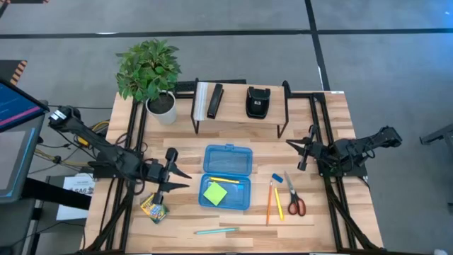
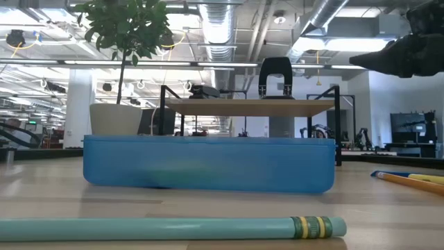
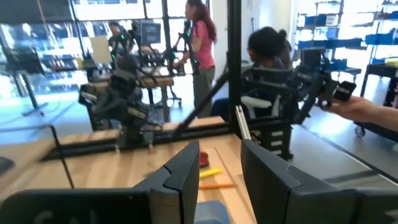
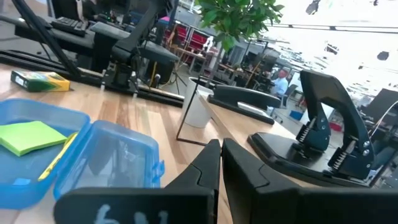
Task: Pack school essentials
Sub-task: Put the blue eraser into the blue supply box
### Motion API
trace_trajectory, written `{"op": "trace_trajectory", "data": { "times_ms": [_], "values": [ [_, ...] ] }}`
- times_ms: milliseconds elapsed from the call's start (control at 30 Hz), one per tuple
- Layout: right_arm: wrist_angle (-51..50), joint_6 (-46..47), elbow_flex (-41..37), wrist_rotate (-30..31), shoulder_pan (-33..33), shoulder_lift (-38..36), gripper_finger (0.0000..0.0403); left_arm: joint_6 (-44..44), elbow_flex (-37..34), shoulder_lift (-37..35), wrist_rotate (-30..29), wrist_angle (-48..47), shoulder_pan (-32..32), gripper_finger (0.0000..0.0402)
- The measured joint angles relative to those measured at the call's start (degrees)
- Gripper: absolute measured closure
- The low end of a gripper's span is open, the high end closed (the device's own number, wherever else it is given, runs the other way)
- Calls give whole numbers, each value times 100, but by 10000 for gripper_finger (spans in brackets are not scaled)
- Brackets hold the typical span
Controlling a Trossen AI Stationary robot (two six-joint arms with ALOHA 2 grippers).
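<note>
Left gripper (image 1: 178, 178) blurs; teal pen (image 2: 166, 228) runs off-frame.

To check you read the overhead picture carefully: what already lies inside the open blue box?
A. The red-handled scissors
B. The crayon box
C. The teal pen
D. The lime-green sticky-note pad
D: in the high view the lime-green sticky-note pad lies inside the blue box's lower tray.

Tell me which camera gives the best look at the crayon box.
The high view: most of the crayon box lies unobstructed on the table, just below the left claw. The right wrist view shows it far off, at an angle. The low and left wrist views don't show it.
</note>
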Motion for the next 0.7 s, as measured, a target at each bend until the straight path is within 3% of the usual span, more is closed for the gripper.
{"op": "trace_trajectory", "data": {
  "times_ms": [400, 700],
  "values": [
    [-2, -9, 1, -9, 0, 0, 360, -150, 4, -1080, -13, -1145, -22, 294],
    [-2, -9, 1, -15, 0, 0, 360, -10, 4, -1285, -2, -1310, -322, 294]
  ]
}}
